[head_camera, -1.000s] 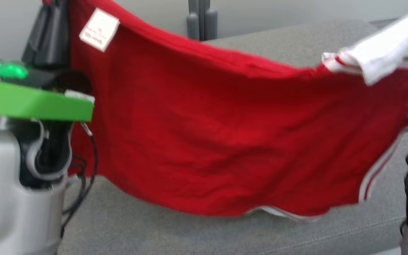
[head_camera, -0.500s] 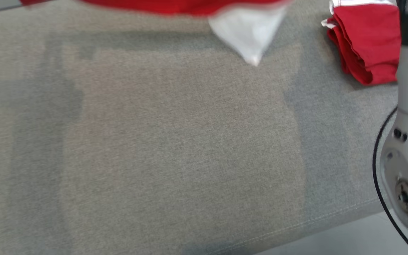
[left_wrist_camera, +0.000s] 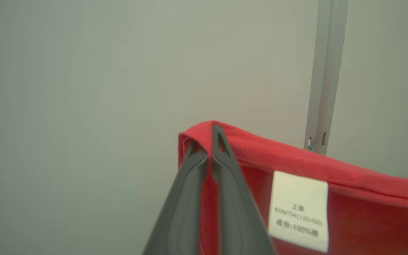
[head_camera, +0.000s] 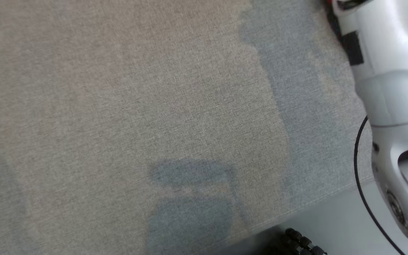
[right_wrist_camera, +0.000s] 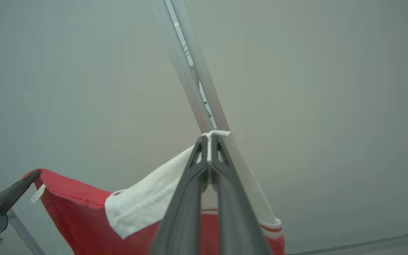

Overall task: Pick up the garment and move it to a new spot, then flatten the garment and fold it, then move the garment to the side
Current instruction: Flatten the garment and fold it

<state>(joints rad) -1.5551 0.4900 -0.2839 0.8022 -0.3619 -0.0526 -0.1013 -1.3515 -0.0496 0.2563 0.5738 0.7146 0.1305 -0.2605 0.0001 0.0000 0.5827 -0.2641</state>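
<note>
Grey cushion [head_camera: 119,106] below; left gripper [left_wrist_camera: 209,148] pinches garment [left_wrist_camera: 367,219] at red corner, right gripper [right_wrist_camera: 209,145] its white hem, cloth sagging toward 6 o'clock. Shallow bites: a jerk could free either.

Grey woven upholstered surface [head_camera: 119,106] (darker shadow patches across it), pale floor [head_camera: 335,226] beyond.

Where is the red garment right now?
In the wrist views the garment hangs in the air between both grippers: the left gripper pinches its red corner beside the white label, the right gripper its white part.
</note>
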